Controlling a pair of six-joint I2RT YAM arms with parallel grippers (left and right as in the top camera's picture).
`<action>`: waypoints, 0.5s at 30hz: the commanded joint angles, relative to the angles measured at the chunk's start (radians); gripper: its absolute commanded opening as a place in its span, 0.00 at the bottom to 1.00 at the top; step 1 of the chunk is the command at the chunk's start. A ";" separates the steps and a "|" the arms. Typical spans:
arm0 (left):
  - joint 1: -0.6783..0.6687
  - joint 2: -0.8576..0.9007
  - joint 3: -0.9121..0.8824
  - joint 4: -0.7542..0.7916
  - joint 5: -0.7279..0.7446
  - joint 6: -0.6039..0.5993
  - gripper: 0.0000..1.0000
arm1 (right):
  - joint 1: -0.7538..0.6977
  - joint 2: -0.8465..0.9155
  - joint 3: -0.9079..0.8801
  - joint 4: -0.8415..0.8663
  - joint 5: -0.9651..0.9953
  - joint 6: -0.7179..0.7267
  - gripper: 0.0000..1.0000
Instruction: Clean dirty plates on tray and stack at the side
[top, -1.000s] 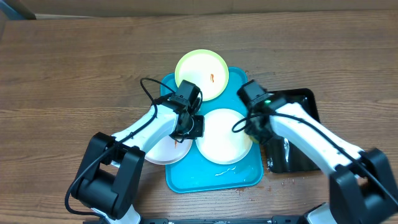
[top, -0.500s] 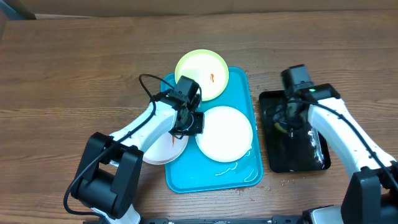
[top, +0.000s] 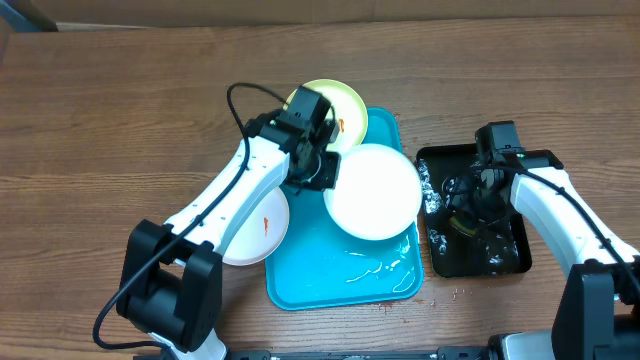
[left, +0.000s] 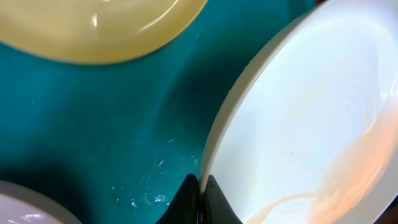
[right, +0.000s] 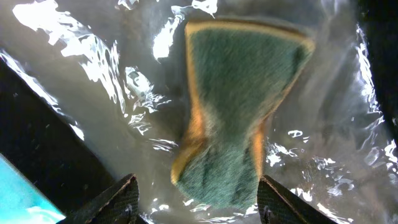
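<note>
Wood table (top: 120, 100) | left claw (left: 199, 198) — pinching white plate (top: 372, 192) rim | right claw (right: 198, 202) — spread over sponge (right: 242, 93)

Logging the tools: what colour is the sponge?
The sponge is green with a yellow edge, clearest in the right wrist view.

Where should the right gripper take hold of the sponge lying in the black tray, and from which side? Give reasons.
Grip the sponge across its narrow waist, coming straight down from above. It lies flat, green face up, in the watery black tray and is pinched in at mid-length. The open right gripper has a finger on either side of it.
</note>
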 joint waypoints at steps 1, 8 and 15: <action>-0.066 0.008 0.142 -0.032 -0.047 0.026 0.04 | -0.032 -0.048 0.032 -0.021 -0.078 -0.004 0.63; -0.209 0.009 0.256 0.008 -0.335 0.026 0.04 | -0.193 -0.172 0.123 -0.136 -0.082 0.032 0.67; -0.301 0.037 0.256 0.187 -0.485 0.014 0.04 | -0.422 -0.258 0.139 -0.214 -0.115 0.065 0.69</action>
